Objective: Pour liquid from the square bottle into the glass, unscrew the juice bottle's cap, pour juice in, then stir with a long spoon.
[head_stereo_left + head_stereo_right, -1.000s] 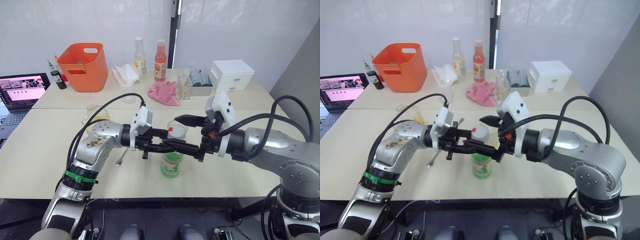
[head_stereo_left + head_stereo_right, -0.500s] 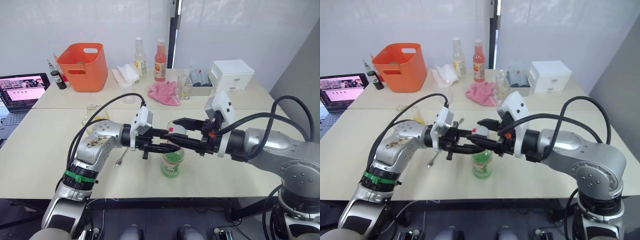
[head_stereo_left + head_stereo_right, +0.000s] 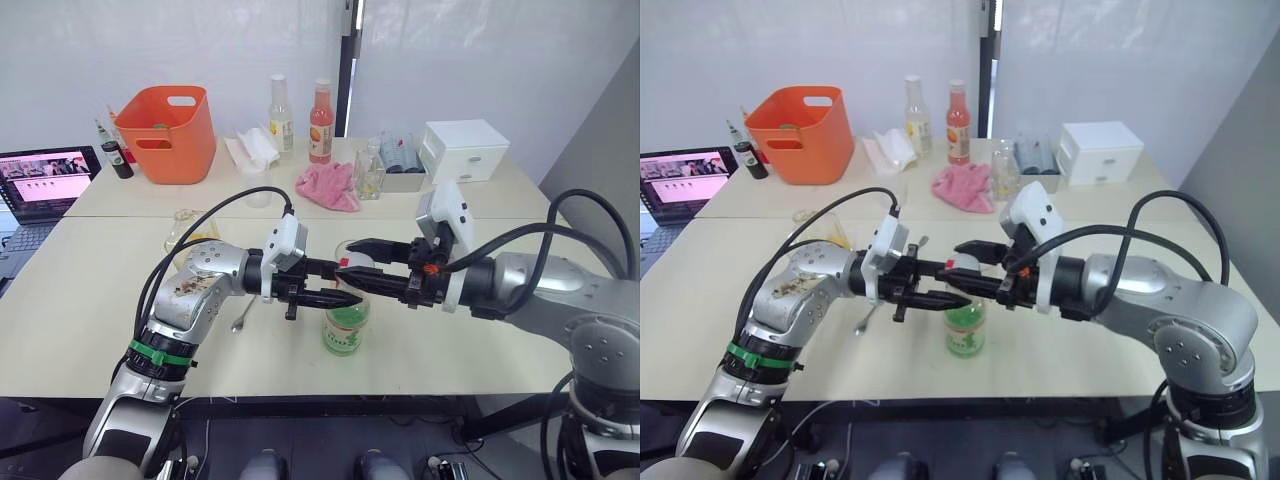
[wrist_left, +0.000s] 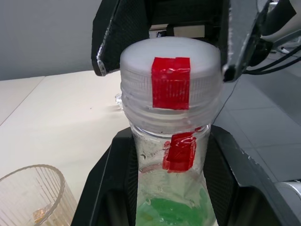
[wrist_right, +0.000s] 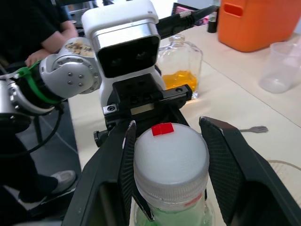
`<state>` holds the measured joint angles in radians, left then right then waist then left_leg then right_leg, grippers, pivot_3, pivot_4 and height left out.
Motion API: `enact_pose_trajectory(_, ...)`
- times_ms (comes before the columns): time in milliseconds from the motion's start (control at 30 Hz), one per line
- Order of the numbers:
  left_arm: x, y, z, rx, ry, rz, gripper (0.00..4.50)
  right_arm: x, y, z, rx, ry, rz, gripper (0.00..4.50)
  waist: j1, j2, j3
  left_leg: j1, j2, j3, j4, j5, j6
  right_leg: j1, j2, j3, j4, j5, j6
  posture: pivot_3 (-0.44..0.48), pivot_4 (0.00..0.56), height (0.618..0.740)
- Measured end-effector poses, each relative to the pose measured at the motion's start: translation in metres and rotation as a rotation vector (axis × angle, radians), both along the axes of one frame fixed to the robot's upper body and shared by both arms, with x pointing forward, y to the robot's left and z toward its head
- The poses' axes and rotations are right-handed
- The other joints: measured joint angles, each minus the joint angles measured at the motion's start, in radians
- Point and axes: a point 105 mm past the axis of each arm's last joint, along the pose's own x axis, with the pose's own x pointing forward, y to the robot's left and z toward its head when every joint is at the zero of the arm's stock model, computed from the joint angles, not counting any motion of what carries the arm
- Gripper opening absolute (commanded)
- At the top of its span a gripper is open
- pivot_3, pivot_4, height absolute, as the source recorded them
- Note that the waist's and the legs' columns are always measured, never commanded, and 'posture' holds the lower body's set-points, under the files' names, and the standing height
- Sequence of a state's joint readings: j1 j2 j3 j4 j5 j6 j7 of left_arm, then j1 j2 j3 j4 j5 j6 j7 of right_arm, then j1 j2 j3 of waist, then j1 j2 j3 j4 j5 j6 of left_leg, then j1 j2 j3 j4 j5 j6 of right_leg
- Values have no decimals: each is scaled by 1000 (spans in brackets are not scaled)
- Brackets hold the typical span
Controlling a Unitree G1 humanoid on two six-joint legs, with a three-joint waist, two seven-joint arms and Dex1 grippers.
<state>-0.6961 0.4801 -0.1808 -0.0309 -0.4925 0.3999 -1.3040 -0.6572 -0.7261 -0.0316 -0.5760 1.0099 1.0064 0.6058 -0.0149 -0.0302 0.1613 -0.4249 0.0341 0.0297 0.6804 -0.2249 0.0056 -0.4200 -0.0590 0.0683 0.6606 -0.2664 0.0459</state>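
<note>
Near the desk's front edge, our left pincer clamps the juice bottle neck; right pincer grips the cap, fingers closed on it. Risk: an off-centre grip slips, tipping the bottle.

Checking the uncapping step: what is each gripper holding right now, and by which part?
The left gripper clamps the juice bottle by its neck. The right gripper holds the cap with its fingers closed on it.

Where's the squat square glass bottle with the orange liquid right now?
The squat square glass bottle with orange-yellow liquid stands on the near table on the robot's left, just behind its left forearm, forward of the orange plastic bucket.
</note>
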Motion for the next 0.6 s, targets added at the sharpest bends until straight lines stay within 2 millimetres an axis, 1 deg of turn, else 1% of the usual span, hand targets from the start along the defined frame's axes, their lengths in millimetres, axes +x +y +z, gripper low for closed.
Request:
enact_pose_trajectory(67,0,0,0,-1,-2,3,1475,5,-1,0,-13,-10,78,1648,0,0,0,1,0,1,0,0,0,0,0,0,0,0,0,0,150,715)
enact_pose_trajectory(233,2,1,0,-1,0,12,1475,14,-1,2,-46,-43,197,1648,0,0,0,1,0,1,0,0,0,0,0,0,0,0,0,0,150,715)
enact_pose_trajectory(367,2,0,-1,-1,-1,15,1475,16,-3,2,-62,-57,237,1648,2,0,0,0,0,0,0,0,0,0,0,0,0,0,0,0,150,715)
enact_pose_trajectory(600,2,-1,-1,-2,-3,20,1475,17,-4,2,-71,-68,247,1648,3,0,0,1,0,0,0,0,0,1,0,0,0,0,0,0,150,715)
